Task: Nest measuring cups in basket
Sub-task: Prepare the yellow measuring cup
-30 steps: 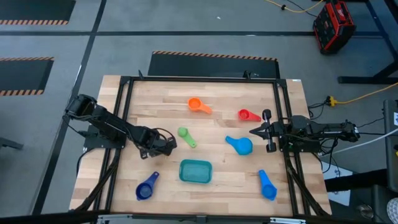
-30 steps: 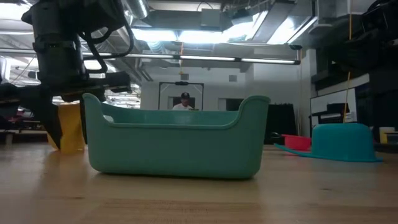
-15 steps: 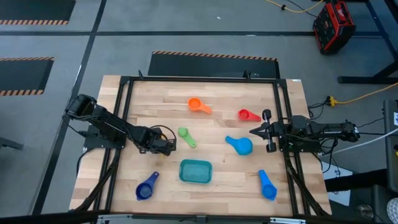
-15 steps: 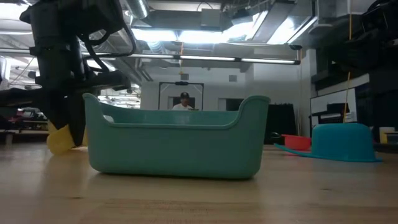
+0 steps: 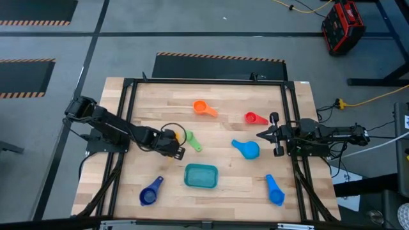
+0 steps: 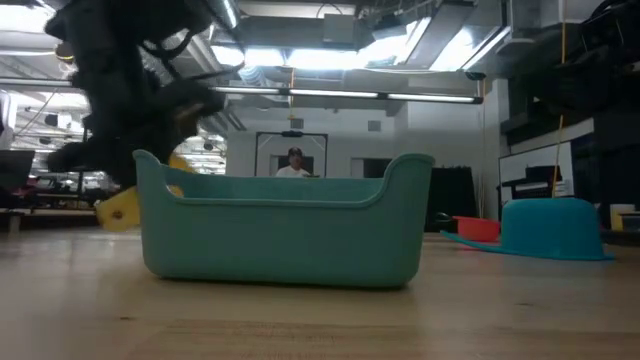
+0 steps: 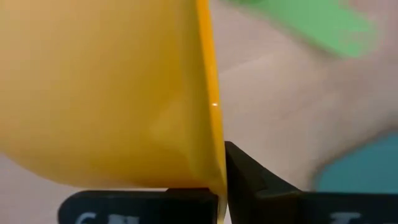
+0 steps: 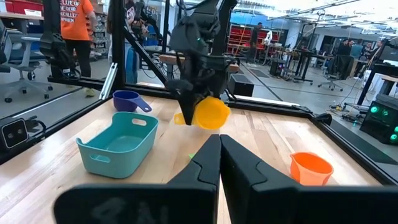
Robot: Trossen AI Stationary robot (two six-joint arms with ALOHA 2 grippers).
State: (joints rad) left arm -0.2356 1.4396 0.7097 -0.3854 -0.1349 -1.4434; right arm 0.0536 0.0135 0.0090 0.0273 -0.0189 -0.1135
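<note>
My left gripper [image 5: 178, 147] hangs above the table's left middle, shut on the yellow measuring cup [image 8: 210, 112], just left of the green cup [image 5: 191, 140]. The teal basket [image 5: 200, 176] rests on its flat bottom near the front centre. Lying on the wood are the orange cup [image 5: 204, 108], the red cup [image 5: 255, 118], the light blue cup [image 5: 246, 149], the blue cup [image 5: 275, 190] and the dark blue cup [image 5: 151, 191]. My right gripper [image 5: 259, 134] waits shut at the table's right edge, holding nothing. My left gripper pinches the yellow cup's rim edge [image 7: 216, 177] between its two fingers, which reach it from above. The cup is lifted clear of the table and tilted, with its short handle [image 6: 120, 212] pointing down and sideways.
A black frame [image 5: 128, 128] runs around the tabletop. Bare wood lies between the basket and the front edge. People stand in the room beyond the table.
My left gripper has shut on the yellow cup, which stood on the table, and risen with it. The cup first tipped over and now hangs tilted, clear of the wood. The gripper has also shifted a little toward the table's right.
</note>
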